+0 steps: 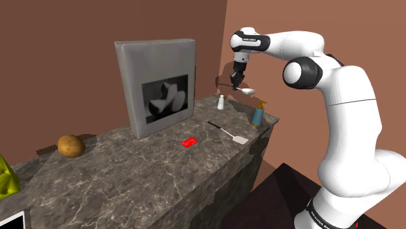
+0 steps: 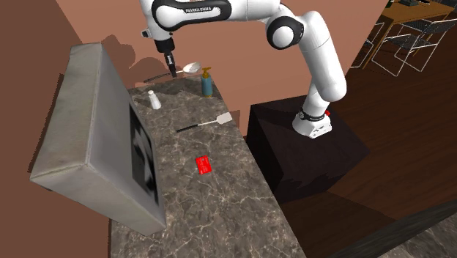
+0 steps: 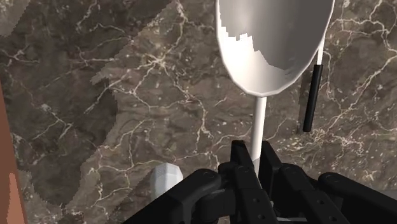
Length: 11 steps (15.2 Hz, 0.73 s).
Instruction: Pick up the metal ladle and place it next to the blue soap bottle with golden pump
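My gripper (image 1: 235,80) is shut on the thin stem of the pale metal ladle (image 1: 247,92) and holds it in the air over the far end of the marble counter (image 1: 149,175). The ladle's bowl (image 3: 273,44) reaches out past my gripper (image 3: 256,160), and its handle (image 2: 157,75) runs back the other way. The blue soap bottle with a golden pump (image 1: 258,114) stands upright near the counter's far corner, just below and beside the bowl. In the second exterior view the soap bottle (image 2: 208,82) is right of the ladle (image 2: 192,67) and my gripper (image 2: 173,71).
A small white shaker (image 1: 221,102) stands on the counter under the gripper. A spatula (image 1: 228,132) with a black handle lies near the counter edge, a red card (image 1: 189,142) closer in. A big grey framed panel (image 1: 156,84) leans against the wall, and a potato (image 1: 71,146) lies further along.
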Motion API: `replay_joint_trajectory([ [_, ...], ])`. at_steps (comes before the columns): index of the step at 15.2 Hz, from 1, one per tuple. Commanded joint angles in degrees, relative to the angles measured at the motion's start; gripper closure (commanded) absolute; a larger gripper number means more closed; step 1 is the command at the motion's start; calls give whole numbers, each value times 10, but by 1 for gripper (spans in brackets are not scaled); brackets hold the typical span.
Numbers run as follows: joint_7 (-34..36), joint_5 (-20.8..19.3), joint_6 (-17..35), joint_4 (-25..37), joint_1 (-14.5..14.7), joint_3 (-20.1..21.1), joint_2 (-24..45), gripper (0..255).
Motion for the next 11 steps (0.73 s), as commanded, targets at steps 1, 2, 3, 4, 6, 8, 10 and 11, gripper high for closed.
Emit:
replay_joint_trajectory([
  [1, -2, 0, 21, -28, -1, 0, -7, 255],
  [2, -2, 1, 30, -38, -1, 0, -8, 255],
  [3, -3, 1, 38, -48, -2, 0, -9, 255],
  [4, -3, 1, 47, -57, -2, 0, -10, 255],
  [6, -4, 1, 63, -74, -2, 0, -11, 255],
  [8, -5, 1, 78, -89, -2, 0, -11, 255],
  [10, -6, 1, 93, -104, -3, -1, -11, 255],
  [11, -6, 1, 100, -111, -3, -1, -10, 255],
])
